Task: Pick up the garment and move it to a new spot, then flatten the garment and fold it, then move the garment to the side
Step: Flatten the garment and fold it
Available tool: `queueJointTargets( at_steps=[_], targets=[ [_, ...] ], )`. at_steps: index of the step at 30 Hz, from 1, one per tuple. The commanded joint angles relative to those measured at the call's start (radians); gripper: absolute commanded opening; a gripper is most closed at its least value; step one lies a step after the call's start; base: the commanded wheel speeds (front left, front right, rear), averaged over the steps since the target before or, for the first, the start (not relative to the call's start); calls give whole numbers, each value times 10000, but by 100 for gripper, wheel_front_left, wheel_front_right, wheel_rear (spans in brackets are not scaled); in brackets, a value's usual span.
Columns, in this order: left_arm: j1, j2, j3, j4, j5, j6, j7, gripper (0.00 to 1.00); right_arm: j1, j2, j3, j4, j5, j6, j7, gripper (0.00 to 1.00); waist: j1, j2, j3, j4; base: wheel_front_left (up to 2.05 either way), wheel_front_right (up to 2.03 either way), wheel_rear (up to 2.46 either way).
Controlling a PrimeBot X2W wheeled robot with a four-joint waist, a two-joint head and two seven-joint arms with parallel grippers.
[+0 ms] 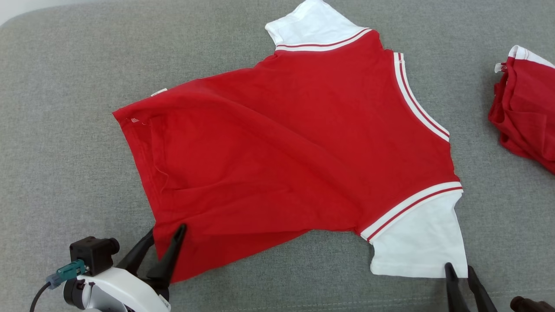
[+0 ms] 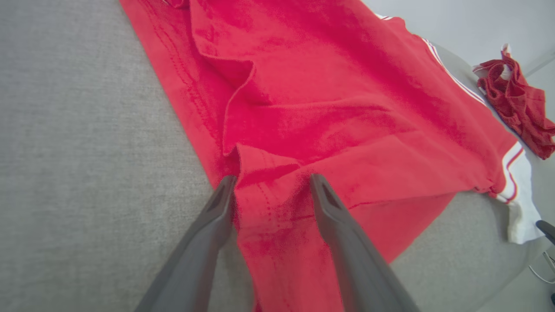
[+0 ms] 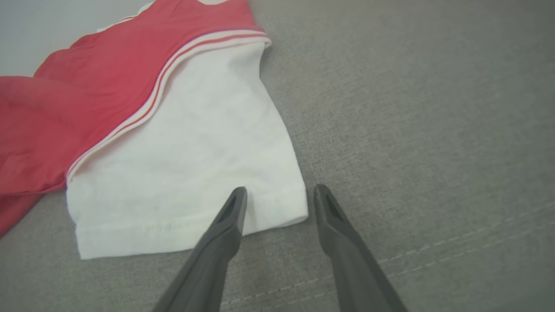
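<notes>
The garment (image 1: 295, 143) is a red T-shirt with white, red-striped sleeves, spread mostly flat on a grey cushion (image 1: 65, 130), with a long crease across its body. My left gripper (image 1: 167, 229) is at the shirt's near left hem corner. In the left wrist view its fingers stand open with a raised fold of the red hem (image 2: 269, 208) between them. My right gripper (image 1: 458, 266) is at the near corner of the white sleeve (image 1: 416, 242). In the right wrist view the gripper (image 3: 280, 188) is open, its fingers astride the cuff corner (image 3: 282, 208).
A second red garment (image 1: 527, 108) lies bunched at the right edge of the cushion, apart from the shirt. A stitched seam (image 1: 347, 303) runs along the cushion's near edge. Bare grey fabric lies to the left and behind the shirt.
</notes>
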Motion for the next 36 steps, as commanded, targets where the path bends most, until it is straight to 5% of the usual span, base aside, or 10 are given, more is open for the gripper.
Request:
queueJointTargets(
  at_steps=[1,8,21,36],
  targets=[
    [-298,263,363,-208,-96,-38,-66,0,-125,-143,188,-250,14,-2,-116,0,0,-1,0,-1,0,0,0],
    [145,610,435,-1067,-208,274,156,0,-108,-143,-94,-880,59,-2,-116,0,0,-1,-5,-17,0,0,0],
    [1580,1460,503,-4707,-353,1563,865,0,14,-143,-1300,-2818,169,-2,-116,0,0,-1,-266,372,0,0,0],
    [2284,1170,141,-6018,-1075,1337,994,0,129,-143,-2146,-3566,-29,-2,-116,0,0,-1,-508,1197,0,0,0]
  ],
)
